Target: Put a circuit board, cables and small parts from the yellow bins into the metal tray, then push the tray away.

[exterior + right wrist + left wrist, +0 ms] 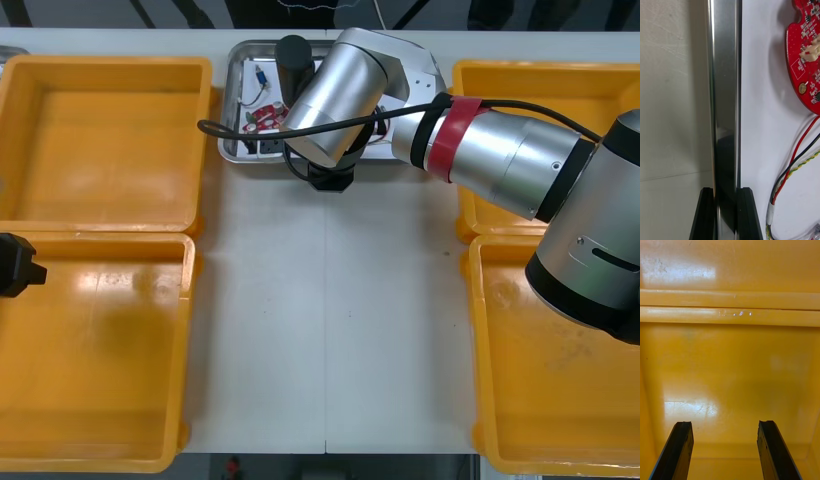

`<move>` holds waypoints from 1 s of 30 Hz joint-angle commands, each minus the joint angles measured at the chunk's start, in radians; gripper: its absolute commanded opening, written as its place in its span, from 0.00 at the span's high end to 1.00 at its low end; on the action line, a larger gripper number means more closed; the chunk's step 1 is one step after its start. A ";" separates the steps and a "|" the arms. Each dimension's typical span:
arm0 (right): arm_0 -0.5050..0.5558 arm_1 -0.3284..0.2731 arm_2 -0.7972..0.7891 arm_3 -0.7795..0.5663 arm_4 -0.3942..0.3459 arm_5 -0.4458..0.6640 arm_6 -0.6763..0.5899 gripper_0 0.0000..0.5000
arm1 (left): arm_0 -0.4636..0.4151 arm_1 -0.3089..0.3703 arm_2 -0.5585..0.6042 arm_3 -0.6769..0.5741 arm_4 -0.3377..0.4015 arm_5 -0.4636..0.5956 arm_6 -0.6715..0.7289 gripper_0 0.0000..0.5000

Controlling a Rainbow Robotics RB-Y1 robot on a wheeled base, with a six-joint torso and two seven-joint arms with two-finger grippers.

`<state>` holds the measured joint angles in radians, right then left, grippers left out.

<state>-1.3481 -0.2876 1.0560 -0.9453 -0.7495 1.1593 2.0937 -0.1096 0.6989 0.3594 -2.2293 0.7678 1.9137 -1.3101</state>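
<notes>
Front view, tray: the shiny rectangular metal tray (232, 150) sits at the far middle of the light tabletop (330, 320), between the two far yellow plastic bins (100, 140) (520, 85).
Front view, contents: a round red circuit board (262, 117) and a blue and white cable (258, 80) lie in the tray's left part. The rest is hidden under the arm.
Front view, right arm: the silver right arm (500, 150) reaches across from the right side. Its right jaws are at the tray's near rim, mostly hidden beneath the wrist.
Front view, left arm: the left jaws sit at the left edge, over the near left yellow bin (100, 350).
Front view, room: a dark strip of room runs beyond the tabletop's far edge.
Right wrist view, grip: the right jaws pinch the tray's upright metal rim (724, 93), one on the tabletop (673, 112) side and one inside over the white tray floor. The front view hides this grip.
Right wrist view, board: the red circuit board (807, 56) lies flat inside the tray, beyond the inner jaw and apart from it.
Right wrist view, cables: a bundle of red, black and twisted yellow cables (793, 165) runs from near the board back past the inner jaw.
Left wrist view, grip: the left jaws are spread wide above the bin's orange-looking floor (730, 371), holding nothing.
</notes>
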 commanded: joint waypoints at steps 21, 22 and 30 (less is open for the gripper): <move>-0.062 0.028 -0.064 0.002 -0.031 0.042 0.071 0.00 | 0.019 0.042 0.029 -0.033 0.007 0.006 -0.067 0.00; -0.063 0.028 -0.077 -0.007 -0.041 0.071 0.071 0.00 | 0.019 0.042 0.029 -0.033 0.007 0.006 -0.067 0.00; -0.025 0.028 -0.211 -0.132 -0.014 0.275 0.051 0.00 | 0.019 0.042 0.029 -0.033 0.007 0.006 -0.067 0.00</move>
<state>-1.3535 -0.2762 0.9344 -1.0015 -0.7840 1.3891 2.1455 -0.1096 0.6989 0.3594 -2.2293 0.7679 1.9137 -1.3101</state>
